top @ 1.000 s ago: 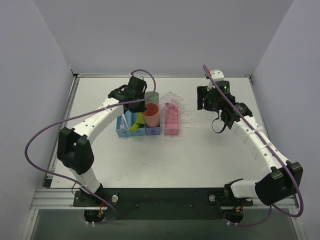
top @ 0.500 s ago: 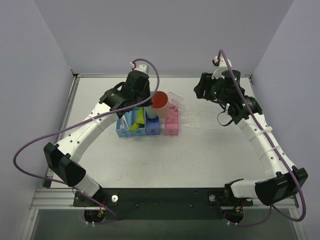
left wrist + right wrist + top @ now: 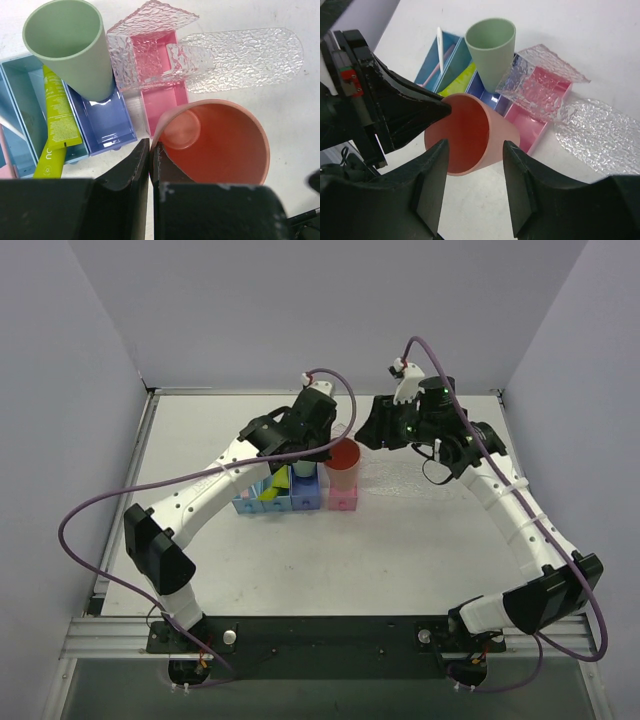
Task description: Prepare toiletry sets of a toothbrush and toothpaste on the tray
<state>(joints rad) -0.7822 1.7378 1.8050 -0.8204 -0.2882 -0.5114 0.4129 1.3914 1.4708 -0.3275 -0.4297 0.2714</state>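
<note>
My left gripper is shut on the rim of a salmon-pink cup and holds it tilted above the pink box. In the top view the left gripper sits left of this cup. My right gripper is open and empty, its fingers spread either side of the cup but apart from it. A lime-yellow toothpaste tube lies in the blue bins. A white toothbrush stands in the far blue bin. The clear bumpy tray lies right of the pink box.
A green cup stands in the purple-blue bin. A second clear bumpy piece lies tilted over the pink box's far end. In the top view the bins and the tray sit mid-table, with the right gripper behind them.
My left gripper has carried the salmon-pink cup up and rightward from the bins to above the pink box. My right gripper has swung left toward the cup.
</note>
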